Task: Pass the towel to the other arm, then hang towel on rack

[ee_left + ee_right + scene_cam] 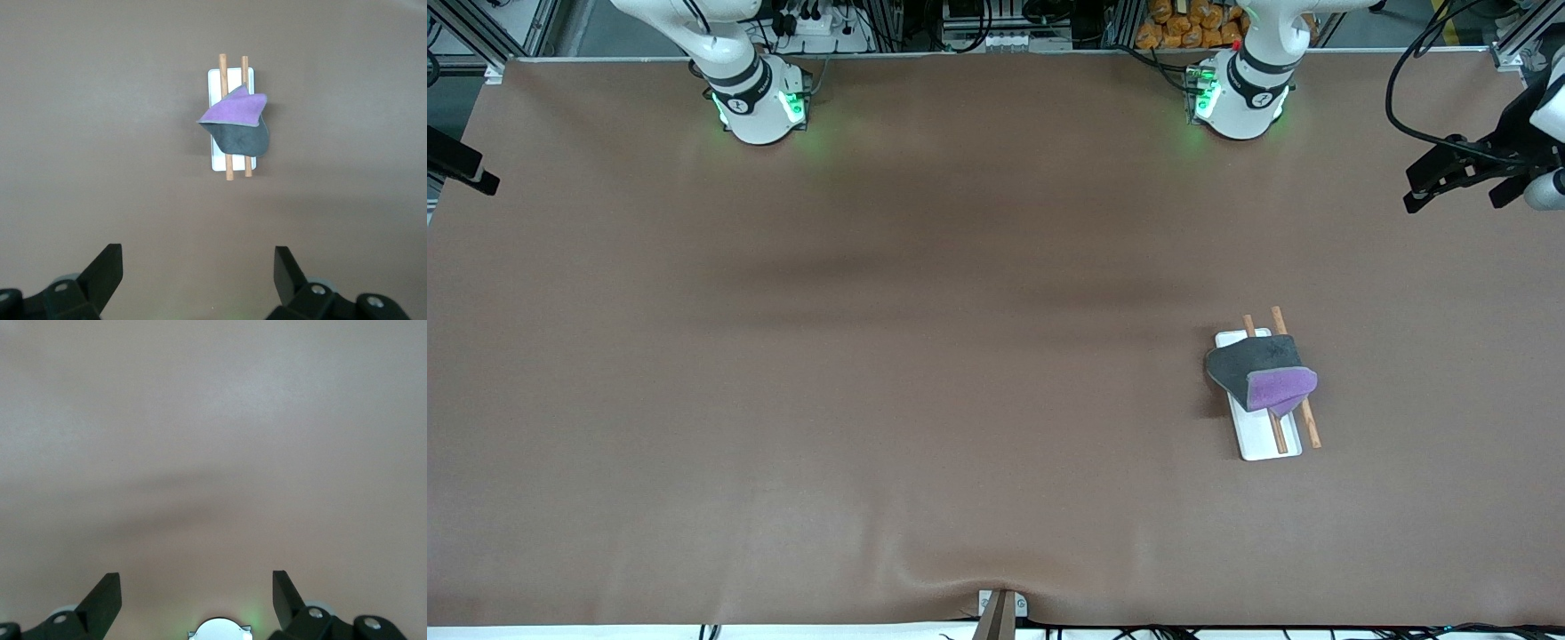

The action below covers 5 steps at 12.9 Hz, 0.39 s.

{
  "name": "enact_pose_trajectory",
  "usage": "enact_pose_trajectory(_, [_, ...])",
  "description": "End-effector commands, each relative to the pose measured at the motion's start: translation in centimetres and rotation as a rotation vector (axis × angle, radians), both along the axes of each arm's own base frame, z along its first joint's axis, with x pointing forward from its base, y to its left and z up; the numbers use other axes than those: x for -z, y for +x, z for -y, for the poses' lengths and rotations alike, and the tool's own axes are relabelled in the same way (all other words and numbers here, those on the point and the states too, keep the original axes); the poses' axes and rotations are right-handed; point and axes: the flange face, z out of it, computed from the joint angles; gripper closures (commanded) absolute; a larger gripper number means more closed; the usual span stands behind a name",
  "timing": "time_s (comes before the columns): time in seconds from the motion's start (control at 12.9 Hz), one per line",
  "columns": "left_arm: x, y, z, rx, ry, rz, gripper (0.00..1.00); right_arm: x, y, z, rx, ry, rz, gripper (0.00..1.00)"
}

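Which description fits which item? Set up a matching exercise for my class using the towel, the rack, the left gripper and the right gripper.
Things:
1. towel
2. rack
3. left gripper
4. right gripper

Descriptions:
A. open, above bare table only
B. white base carrying two brown rods
C. draped over the rods, purple and dark grey
D. open, raised, with the rack in its wrist view

Pairs: 1-C, 2-B, 3-D, 4-A

Brown table (871, 400) carries only the rack (1258, 436).
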Motion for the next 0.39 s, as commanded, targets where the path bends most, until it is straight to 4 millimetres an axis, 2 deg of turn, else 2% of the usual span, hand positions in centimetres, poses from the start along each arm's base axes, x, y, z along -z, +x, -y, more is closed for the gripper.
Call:
enact_pose_trajectory(0.0, [-1.11,-0.07,-0.48,0.012,0.045,0.016,0.0,-0.43,-0.15,0.36,0.016,-0.005,0.009,0.0])
enact_pose_trajectory(0.31, [-1.54,-0.19,-0.73,0.008,0.045,0.023,0.0,-0.43,-0.15,0.34,0.016,-0.003,0.009,0.0])
